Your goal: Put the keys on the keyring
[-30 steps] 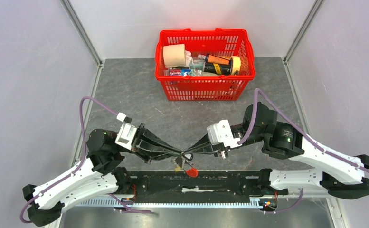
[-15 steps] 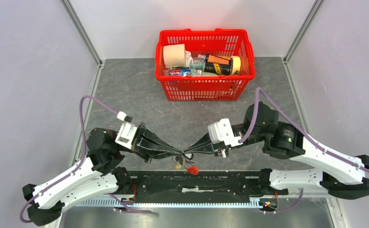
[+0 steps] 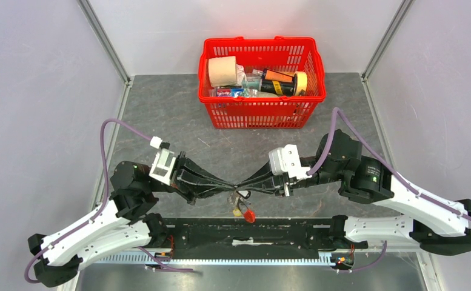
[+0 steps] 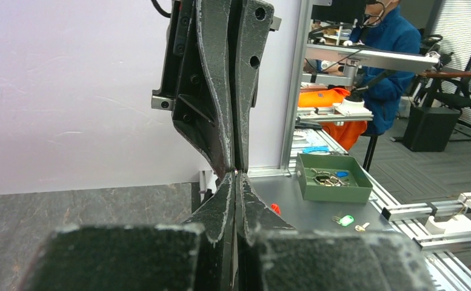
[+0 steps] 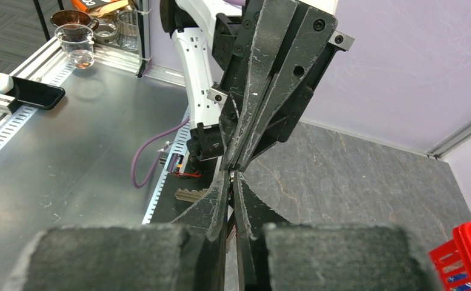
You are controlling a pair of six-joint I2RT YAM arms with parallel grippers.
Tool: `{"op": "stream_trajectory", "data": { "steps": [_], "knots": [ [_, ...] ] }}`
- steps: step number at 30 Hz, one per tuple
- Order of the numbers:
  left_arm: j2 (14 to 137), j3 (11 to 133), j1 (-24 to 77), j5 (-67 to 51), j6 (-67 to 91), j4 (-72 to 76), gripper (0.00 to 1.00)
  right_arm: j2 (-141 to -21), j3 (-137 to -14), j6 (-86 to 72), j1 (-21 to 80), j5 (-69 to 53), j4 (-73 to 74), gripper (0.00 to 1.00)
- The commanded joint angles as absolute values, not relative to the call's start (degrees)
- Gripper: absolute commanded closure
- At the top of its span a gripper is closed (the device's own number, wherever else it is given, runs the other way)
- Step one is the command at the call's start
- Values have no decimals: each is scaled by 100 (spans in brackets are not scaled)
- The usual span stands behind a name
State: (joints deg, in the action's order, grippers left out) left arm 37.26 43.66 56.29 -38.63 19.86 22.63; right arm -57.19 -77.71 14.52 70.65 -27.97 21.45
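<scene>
My two grippers meet tip to tip above the near middle of the table. My left gripper (image 3: 231, 189) is shut, with a tiny metal glint pinched at its tips (image 4: 236, 174). My right gripper (image 3: 240, 187) is shut on a thin silvery ring (image 5: 231, 176). The keyring (image 3: 242, 208) hangs below the tips, ending in its red strap (image 3: 249, 216), which also shows in the left wrist view (image 4: 275, 209). A brass key (image 5: 190, 195) pokes out sideways behind my right fingers. I see a key with a black head in the bundle and one with a blue head in the green tray.
A red basket (image 3: 260, 99) full of household items stands at the back middle. The arms' black base rail (image 3: 251, 233) runs along the near edge, just under the hanging bundle. Metal frame posts rise at the back corners.
Both grippers have moved a little away from the near edge, still tip to tip. The hanging bundle has swung slightly right.
</scene>
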Motion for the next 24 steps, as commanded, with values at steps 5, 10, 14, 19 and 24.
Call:
{"op": "stream_trajectory", "data": {
  "steps": [5, 10, 14, 19, 24],
  "knots": [
    [3716, 4596, 5625, -3115, 1765, 1897, 98, -5543, -7819, 1210, 7109, -2638, 1636, 84],
    [3705, 4640, 5625, -2766, 1649, 1732, 98, -5337, -7753, 1012, 7107, -2360, 1515, 78],
    [3714, 4659, 5625, -2542, 1589, 1688, 98, -5272, -7760, 790, 7105, -1998, 1572, 72],
    [3667, 4658, 5625, -2294, 1539, 1627, 98, -5263, -7792, 677, 7107, -1709, 1728, 72],
    [3616, 4677, 5625, -2194, 1512, 1391, 98, -5231, -7709, 565, 7101, -1390, 1925, 71]
  ]
}}
